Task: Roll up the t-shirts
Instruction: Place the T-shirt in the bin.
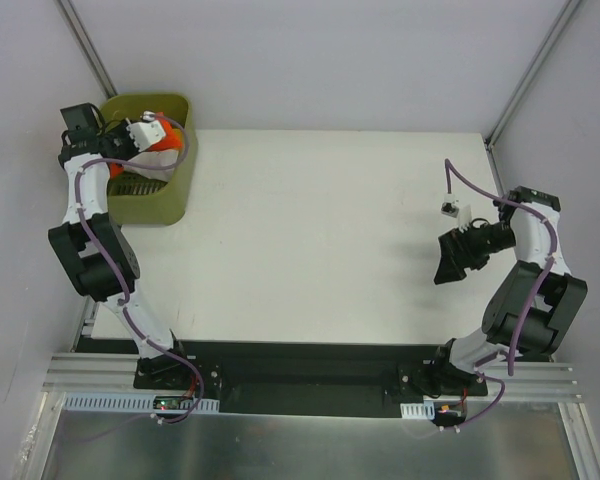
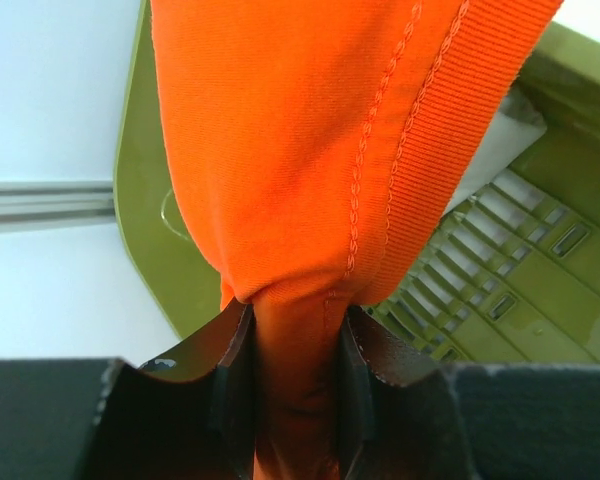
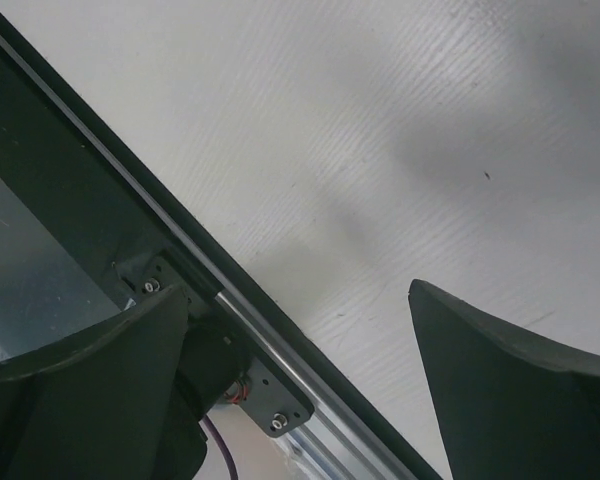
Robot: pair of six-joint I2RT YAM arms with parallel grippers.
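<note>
At the upper left of the top view, a green basket (image 1: 172, 205) sits at the far left corner of the bench (image 1: 310, 230). The orange t-shirt (image 2: 310, 150) is bunched over the basket's slotted floor, and the left pincer (image 2: 295, 370) is clamped on a fold of it beside a stitched seam. A pale cloth (image 1: 152, 162) lies in the basket too. At the right of the frame, the right pincer (image 1: 450, 258) hovers over the bench, spread wide and holding nothing.

Bright even light, soft shadows, sharp focus throughout
</note>
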